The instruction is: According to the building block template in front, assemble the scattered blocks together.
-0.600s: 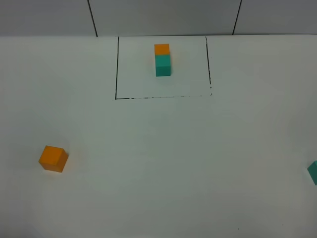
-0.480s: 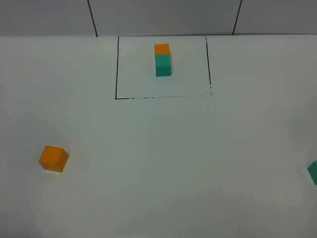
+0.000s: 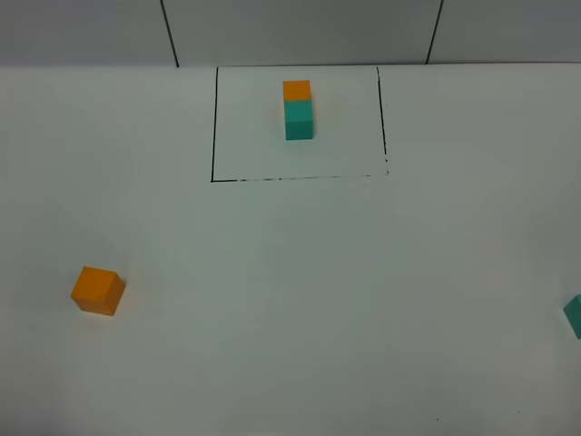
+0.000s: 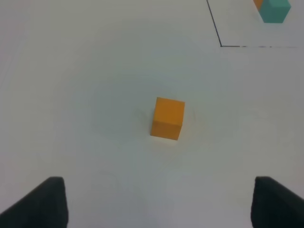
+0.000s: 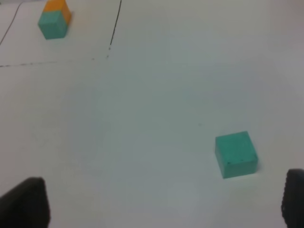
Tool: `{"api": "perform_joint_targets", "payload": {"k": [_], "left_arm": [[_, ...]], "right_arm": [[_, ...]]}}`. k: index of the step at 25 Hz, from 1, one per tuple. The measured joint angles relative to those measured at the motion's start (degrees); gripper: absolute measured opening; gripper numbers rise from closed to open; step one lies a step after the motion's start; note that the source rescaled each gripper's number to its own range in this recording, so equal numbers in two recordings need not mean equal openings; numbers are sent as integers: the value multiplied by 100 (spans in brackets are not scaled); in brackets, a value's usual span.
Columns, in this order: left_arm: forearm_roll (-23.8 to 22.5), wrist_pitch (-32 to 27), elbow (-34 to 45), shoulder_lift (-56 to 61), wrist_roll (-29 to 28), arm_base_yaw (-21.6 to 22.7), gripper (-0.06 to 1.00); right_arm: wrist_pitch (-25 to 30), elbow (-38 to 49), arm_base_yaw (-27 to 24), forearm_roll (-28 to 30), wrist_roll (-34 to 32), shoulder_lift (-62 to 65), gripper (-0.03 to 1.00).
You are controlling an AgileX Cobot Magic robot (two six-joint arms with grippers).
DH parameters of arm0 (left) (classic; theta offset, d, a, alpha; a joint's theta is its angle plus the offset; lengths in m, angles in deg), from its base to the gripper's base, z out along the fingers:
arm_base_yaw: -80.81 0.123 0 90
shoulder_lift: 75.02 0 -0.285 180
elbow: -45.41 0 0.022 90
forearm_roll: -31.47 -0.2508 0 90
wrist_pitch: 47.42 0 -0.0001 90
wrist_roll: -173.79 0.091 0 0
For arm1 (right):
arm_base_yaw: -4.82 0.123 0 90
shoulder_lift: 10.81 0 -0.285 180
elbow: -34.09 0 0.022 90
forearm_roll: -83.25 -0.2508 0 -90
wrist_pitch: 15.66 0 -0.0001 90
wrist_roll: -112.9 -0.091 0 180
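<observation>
- The template, a small orange cube joined to a teal-green cube [image 3: 298, 109], sits at the far middle of the white tabletop [image 3: 290, 272], inside a thin black drawn rectangle [image 3: 213, 127].
- The loose plain orange cube [image 3: 98, 291] lies alone near the left edge of the tabletop, well apart from the template.
- The loose plain teal-green cube [image 3: 574, 315] lies at the far right, half cut off by the edge of the high view. It is well apart from the orange one.
- The left end effector [image 4: 159, 190] has its fingers wide apart and holds nothing, and the orange cube [image 4: 167, 118] lies ahead of it, untouched.
- The right end effector [image 5: 164, 190] is also spread wide and empty, and the teal-green cube [image 5: 236, 154] lies ahead of it, towards one finger.
- By my judgement the task is at its very start. Neither cube is grasped, and both have yet to be picked up, brought together and joined as in the template.
</observation>
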Motion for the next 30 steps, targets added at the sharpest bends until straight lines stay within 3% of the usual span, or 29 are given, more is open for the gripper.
{"api": "perform_joint_targets", "payload": {"k": [17, 19, 24, 30], "left_arm": [[-6, 85, -42, -38, 0, 0, 77], [-6, 230, -184, -262, 0, 0, 81], [-1, 270, -657, -1804, 0, 0, 97], [3, 49, -1598, -4615, -257, 0, 100]], "right_arm": [[0, 0, 0, 0, 0, 0, 99], [0, 0, 0, 0, 0, 0, 98], [0, 0, 0, 0, 0, 0, 98], [0, 0, 0, 0, 2, 0, 98]]}}
